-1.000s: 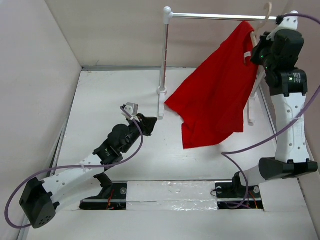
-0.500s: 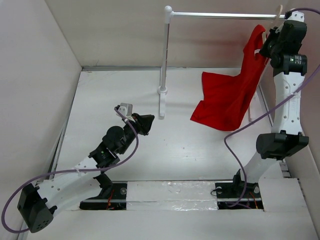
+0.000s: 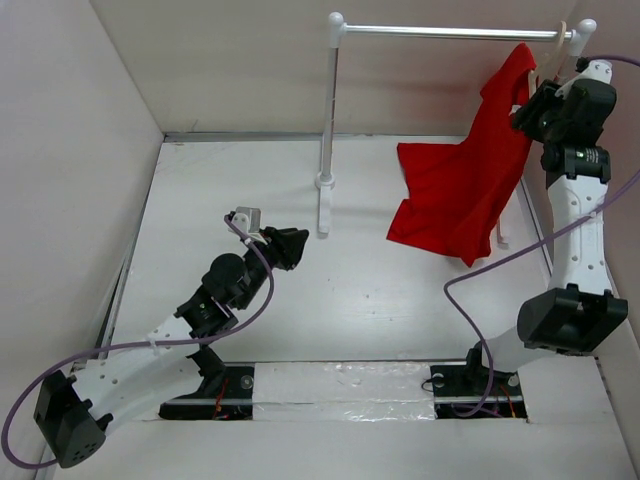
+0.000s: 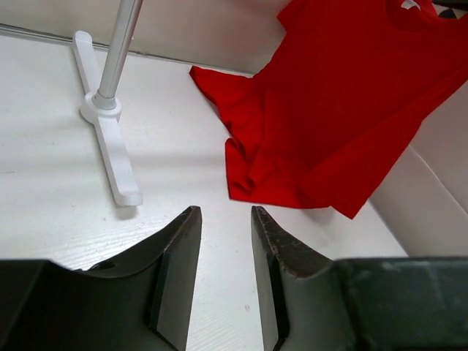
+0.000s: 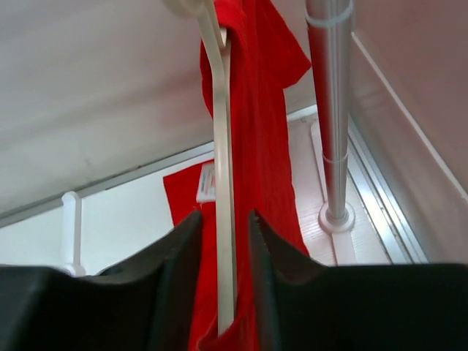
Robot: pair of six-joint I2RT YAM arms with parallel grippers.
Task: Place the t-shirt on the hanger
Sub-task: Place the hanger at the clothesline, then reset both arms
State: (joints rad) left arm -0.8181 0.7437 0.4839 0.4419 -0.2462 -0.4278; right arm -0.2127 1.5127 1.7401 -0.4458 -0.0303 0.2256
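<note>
Flanking the thin cream hanger (image 5: 221, 131) and bright red cloth t-shirt (image 3: 455, 195) at upper right, the right hand (image 5: 223, 217) shows a narrow gap, clamping or not I cannot tell, while the left hand (image 4: 225, 212) is narrowly parted and holds nothing.

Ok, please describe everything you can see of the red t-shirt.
The t-shirt is bright red soft cloth, with a white tag at the neck. It hangs crumpled from the pale hanger, high by the rack's rail at the far right. Its lower part spreads left toward the table; whether it touches is unclear. The right hand straddles the hanger.

The t-shirt (image 3: 462, 195) is plain bright red with a white tag (image 5: 207, 191). The hanger (image 5: 224, 183) is pale cream. The counter (image 3: 360, 300) is white
</note>
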